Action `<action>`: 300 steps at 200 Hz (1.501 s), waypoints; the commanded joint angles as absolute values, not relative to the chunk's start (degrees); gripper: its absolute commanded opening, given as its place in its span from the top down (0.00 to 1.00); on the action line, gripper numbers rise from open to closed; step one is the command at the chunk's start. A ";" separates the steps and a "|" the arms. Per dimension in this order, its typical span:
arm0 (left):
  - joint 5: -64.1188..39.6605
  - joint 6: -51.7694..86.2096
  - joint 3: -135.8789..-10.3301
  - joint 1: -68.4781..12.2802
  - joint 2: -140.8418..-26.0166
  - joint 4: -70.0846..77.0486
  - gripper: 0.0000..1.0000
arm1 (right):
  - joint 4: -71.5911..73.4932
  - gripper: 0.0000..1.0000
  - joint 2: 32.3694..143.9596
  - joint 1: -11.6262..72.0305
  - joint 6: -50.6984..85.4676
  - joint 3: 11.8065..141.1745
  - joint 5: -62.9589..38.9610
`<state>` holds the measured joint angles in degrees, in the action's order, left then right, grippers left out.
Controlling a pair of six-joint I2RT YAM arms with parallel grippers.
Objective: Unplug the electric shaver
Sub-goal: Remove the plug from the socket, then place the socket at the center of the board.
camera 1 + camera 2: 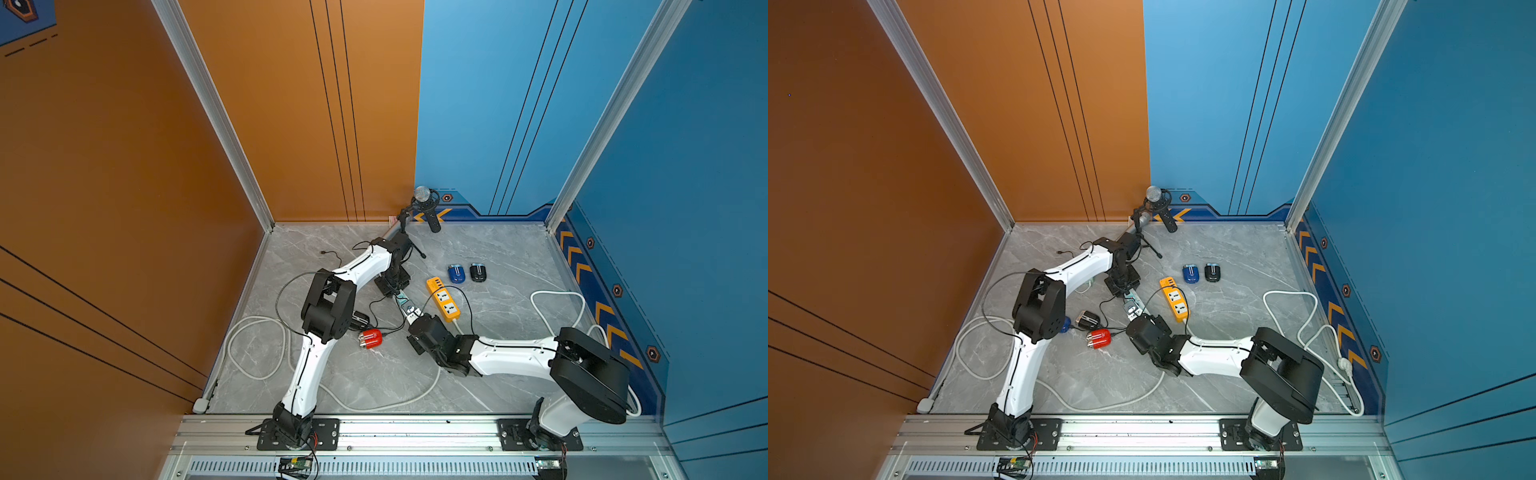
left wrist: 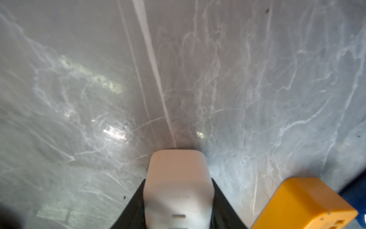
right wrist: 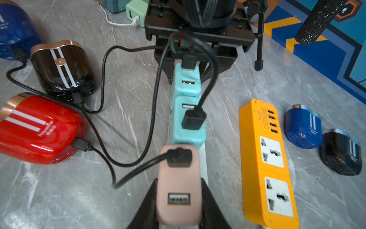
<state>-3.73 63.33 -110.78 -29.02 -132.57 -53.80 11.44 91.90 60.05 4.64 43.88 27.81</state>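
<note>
Orange power strip (image 3: 257, 126) sits just beside your right claw (image 3: 179, 184). Microphone (image 1: 423, 194) stands well beyond, at the back wall (image 1: 478, 124).

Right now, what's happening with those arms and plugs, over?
Right jaws shut on pink charger, seated in white strip; red shaver appears wired to it. Left jaws grip pale block. Turquoise charger beside pink one.

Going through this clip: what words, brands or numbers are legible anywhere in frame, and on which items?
"Royalstar": white print on the red shaver; the Chinese characters under it are too blurred to read.
"...alstar": cut off by the picture's edge, on the dark blue shaver.
Yellow power strip: boxed label and code by its USB ports, too small to read.
Small blue shaver, small black shaver: logos too blurred.
Both top views: nothing legible.
</note>
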 commanded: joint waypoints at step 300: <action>2.64 59.26 -114.77 -30.98 -135.21 -52.37 0.57 | -5.95 0.78 78.46 54.19 9.10 39.33 2.52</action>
